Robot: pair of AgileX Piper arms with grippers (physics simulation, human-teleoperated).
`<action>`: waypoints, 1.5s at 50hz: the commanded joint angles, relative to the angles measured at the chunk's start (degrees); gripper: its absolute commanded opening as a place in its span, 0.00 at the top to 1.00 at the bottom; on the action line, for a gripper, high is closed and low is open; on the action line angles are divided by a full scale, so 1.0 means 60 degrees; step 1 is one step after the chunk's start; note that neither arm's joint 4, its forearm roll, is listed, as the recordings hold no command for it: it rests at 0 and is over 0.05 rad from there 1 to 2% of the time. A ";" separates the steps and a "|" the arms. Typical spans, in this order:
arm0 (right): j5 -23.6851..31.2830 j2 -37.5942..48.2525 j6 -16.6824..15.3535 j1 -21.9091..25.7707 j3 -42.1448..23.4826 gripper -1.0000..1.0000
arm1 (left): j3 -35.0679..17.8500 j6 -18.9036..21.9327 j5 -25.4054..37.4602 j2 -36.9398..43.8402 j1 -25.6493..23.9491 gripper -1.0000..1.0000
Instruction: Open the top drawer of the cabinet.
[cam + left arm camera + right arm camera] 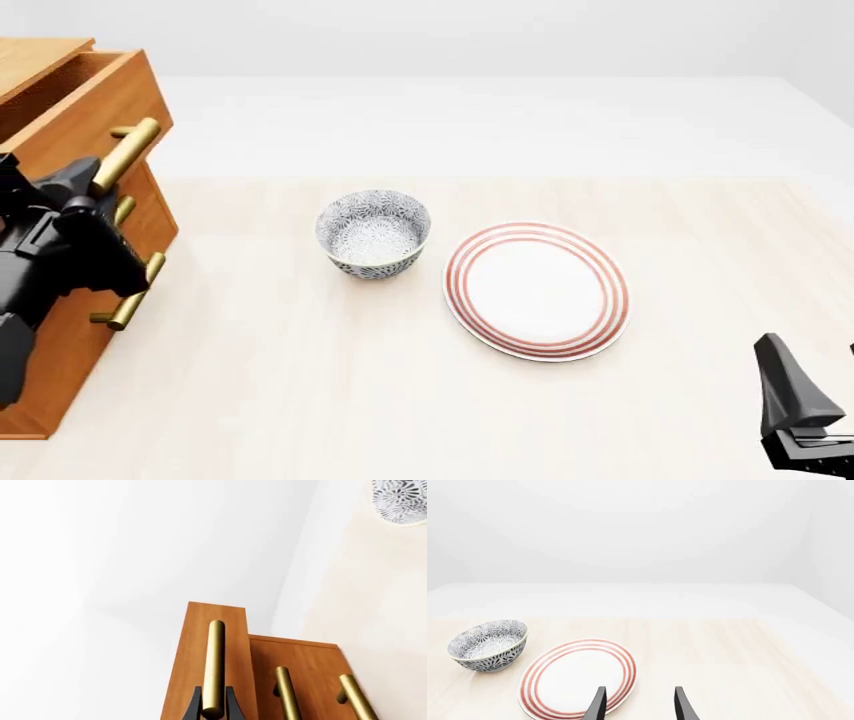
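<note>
The cabinet (54,330) stands at the table's left edge. Its top drawer (80,100) is pulled out past the two lower drawers. My left gripper (83,185) is shut on the top drawer's brass bar handle (127,152). In the left wrist view the two black fingers (194,705) clamp that handle (215,665) from both sides, with the drawer front (200,645) behind it. The two lower handles (287,692) sit further back on the cabinet front (307,675). My right gripper (834,400) is open and empty at the front right, its fingertips (599,705) apart.
A patterned grey-white bowl (374,233) stands near the table's middle, also seen in the right wrist view (488,645) and the left wrist view (400,500). A white plate with red rings (537,290) lies to its right, under the right gripper's view (579,677).
</note>
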 commanded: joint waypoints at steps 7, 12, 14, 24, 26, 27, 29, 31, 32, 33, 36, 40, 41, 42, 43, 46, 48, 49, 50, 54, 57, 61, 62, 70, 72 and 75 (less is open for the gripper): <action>-0.0003 -0.0007 -0.0004 -0.0003 0.0008 0.00 | 0.0527 -0.0350 0.0315 -0.0606 -0.0677 1.00; -0.0003 -0.0006 -0.0001 -0.0002 0.0008 0.00 | 0.0542 -0.0357 0.0497 -0.0849 -0.0782 1.00; -0.0003 -0.0007 -0.0004 -0.0002 0.0008 0.00 | 0.0644 -0.0335 0.0432 -0.0887 -0.0793 1.00; -0.0002 -0.0010 -0.0004 0.0000 0.0008 0.00 | 0.0618 -0.0335 0.0838 -0.1386 -0.0931 1.00; -0.0002 -0.0008 -0.0002 -0.0003 0.0008 0.00 | 0.0660 -0.0323 0.0824 -0.1384 -0.1003 1.00; -0.0003 -0.0008 -0.0001 -0.0002 0.0008 0.00 | 0.0683 -0.0305 0.0806 -0.1408 -0.0998 1.00; -0.0004 -0.0005 -0.0004 -0.0003 0.0008 0.00 | 0.0677 -0.0321 0.0887 -0.1466 -0.1019 1.00; -0.0001 -0.0011 0.0000 -0.0004 0.0008 0.00 | 0.0680 -0.0306 0.0922 -0.1511 -0.1036 1.00; -0.0002 -0.0009 -0.0005 0.0000 0.0008 0.00 | 0.0628 -0.0319 0.1039 -0.1574 -0.1070 1.00; -0.0002 -0.0010 0.0002 -0.0002 0.0008 0.00 | 0.0686 -0.0316 0.0970 -0.1574 -0.1065 1.00; -0.0003 -0.0007 -0.0002 -0.0001 0.0008 0.00 | 0.0637 -0.0326 0.1073 -0.1648 -0.1161 1.00; -0.0004 -0.0005 -0.0004 0.0001 0.0008 0.00 | 0.0690 -0.0302 0.0974 -0.1649 -0.1271 1.00; -0.0004 -0.0006 -0.0003 0.0000 0.0008 0.00 | 0.0601 -0.0292 0.1103 -0.1714 -0.1287 1.00; -0.0001 -0.0011 -0.0003 -0.0004 0.0008 0.00 | 0.0610 -0.0296 0.1080 -0.1735 -0.1297 1.00; -0.0003 -0.0006 -0.0004 -0.0001 0.0008 0.00 | 0.0649 -0.0318 0.1046 -0.1701 -0.1340 1.00; -0.0003 -0.0006 -0.0006 -0.0002 0.0008 0.00 | 0.0698 -0.0271 0.0969 -0.1673 -0.1414 0.00; -0.0002 -0.0010 -0.0005 -0.0001 0.0008 0.00 | 0.0613 -0.0303 0.1139 -0.1696 -0.1480 0.00; -0.0003 -0.0008 -0.0002 0.0000 0.0008 0.00 | 0.0658 -0.0295 0.1077 -0.1683 -0.1485 0.00; -0.0003 -0.0008 -0.0003 -0.0003 0.0008 0.00 | 0.0652 -0.0318 0.1106 -0.1672 -0.1538 0.00; -0.0004 -0.0005 -0.0004 -0.0003 0.0008 0.00 | 0.0515 -0.0392 0.1362 -0.1721 -0.1676 0.00; -0.0003 -0.0007 -0.0002 -0.0002 0.0008 0.00 | 0.0563 -0.0439 0.1323 -0.1652 -0.1796 0.00; -0.0002 -0.0009 -0.0003 -0.0001 0.0008 0.00 | 0.0597 -0.0416 0.1286 -0.1548 -0.1970 0.00; -0.0003 -0.0007 -0.0003 -0.0001 0.0008 0.00 | 0.0511 -0.0414 0.1424 -0.1573 -0.2030 0.00; -0.0003 -0.0008 -0.0002 0.0000 0.0008 0.00 | 0.0501 -0.0487 0.1752 -0.1877 -0.2278 0.00; -0.0004 -0.0005 -0.0004 -0.0003 0.0008 0.00 | 0.0484 -0.0527 0.1882 -0.1992 -0.2303 0.00; -0.0003 -0.0008 -0.0005 0.0000 0.0008 0.00 | 0.0362 -0.0628 0.2080 -0.1964 -0.2469 0.00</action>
